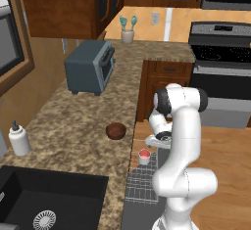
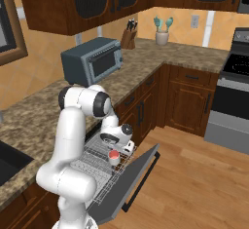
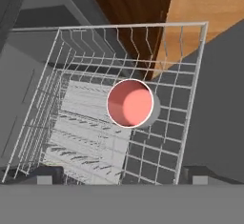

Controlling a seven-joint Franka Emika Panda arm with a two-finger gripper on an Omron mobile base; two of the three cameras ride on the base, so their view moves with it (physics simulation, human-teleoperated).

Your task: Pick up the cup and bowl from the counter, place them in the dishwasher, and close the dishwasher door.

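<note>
Sink (image 1: 29, 195) cut off by bottom edge.

Cup (image 3: 129, 103) in rack (image 3: 190, 99) (bowl (image 1: 116, 130) on counter (image 1: 73, 126)).

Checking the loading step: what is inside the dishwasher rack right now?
Only the cup stands upright in the rack. The bowl sits on the counter. The rack's inner end shows in the hand view.

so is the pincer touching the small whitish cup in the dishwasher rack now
Apart. In the hand view the two dark fingertips stand wide at the bottom corners, and grey wire rack shows between them and the small whitish cup.
</note>
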